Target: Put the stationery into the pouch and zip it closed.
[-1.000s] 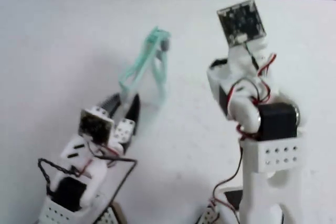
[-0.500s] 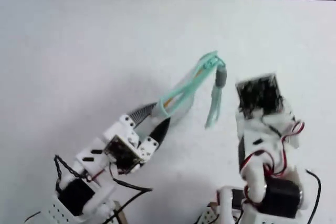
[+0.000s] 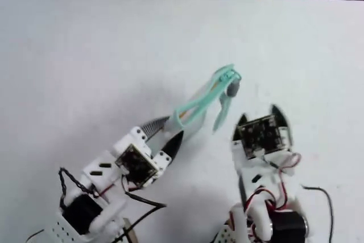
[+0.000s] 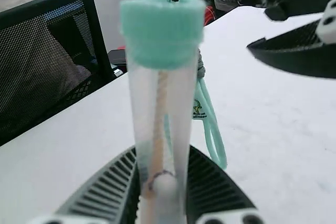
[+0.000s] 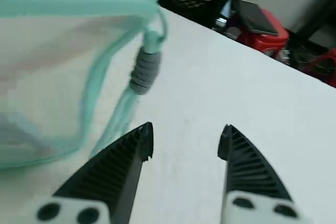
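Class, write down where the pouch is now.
In the high view the pouch is near the middle of the table, clamped in the left gripper, its strap beside the open right gripper.

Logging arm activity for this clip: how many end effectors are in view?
2. The left end effector is shut on one end of the pouch. The right end effector is open, close beside the pouch's dangling cord.
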Motion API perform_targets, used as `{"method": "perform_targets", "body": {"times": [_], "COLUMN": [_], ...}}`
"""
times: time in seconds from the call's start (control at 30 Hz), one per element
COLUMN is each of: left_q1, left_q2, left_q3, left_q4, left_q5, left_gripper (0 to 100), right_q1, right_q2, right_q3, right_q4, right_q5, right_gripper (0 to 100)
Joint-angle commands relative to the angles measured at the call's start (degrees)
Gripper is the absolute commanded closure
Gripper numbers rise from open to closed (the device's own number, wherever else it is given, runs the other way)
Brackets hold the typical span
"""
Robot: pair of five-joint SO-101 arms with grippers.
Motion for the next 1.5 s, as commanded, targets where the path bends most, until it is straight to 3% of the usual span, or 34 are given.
{"method": "perform_targets", "body": {"times": [0.0,0.33,0.53,0.83,0.97,1.13,1.33,1.47], "left_q1": [0.92,0.92,0.92,0.92,0.92,0.92,0.75,0.84], "left_q2": [-0.48,-0.48,-0.48,-0.48,-0.48,-0.48,-0.48,-0.48], "left_q3": [-1.49,-1.49,-1.41,0.00,0.00,0.00,0.00,0.00], "left_q4": [0.18,1.32,1.32,0.88,0.88,0.88,0.79,0.79], "left_q5": [-0.18,-0.18,-0.18,-0.26,-0.26,-0.35,-0.18,-0.18], "left_gripper": [98,98,98,98,98,98,98,98], "right_q1": [-3.30,-3.47,-3.47,-3.47,-3.03,-1.98,3.82,3.47], "right_q2": [-0.22,1.19,16.48,26.07,29.05,35.21,27.74,15.78], "right_q3": [1.41,9.58,8.35,2.73,2.90,2.81,2.46,0.62], "right_q4": [-4.09,-19.82,-31.43,-34.51,-38.90,-42.95,-41.54,-35.21], "right_q5": [-4.66,-8.00,-8.09,-11.34,-11.16,-4.31,-5.36,-5.27], "right_gripper": [79.0,71.5,71.5,71.7,80.0,98.9,98.0,98.0]}}
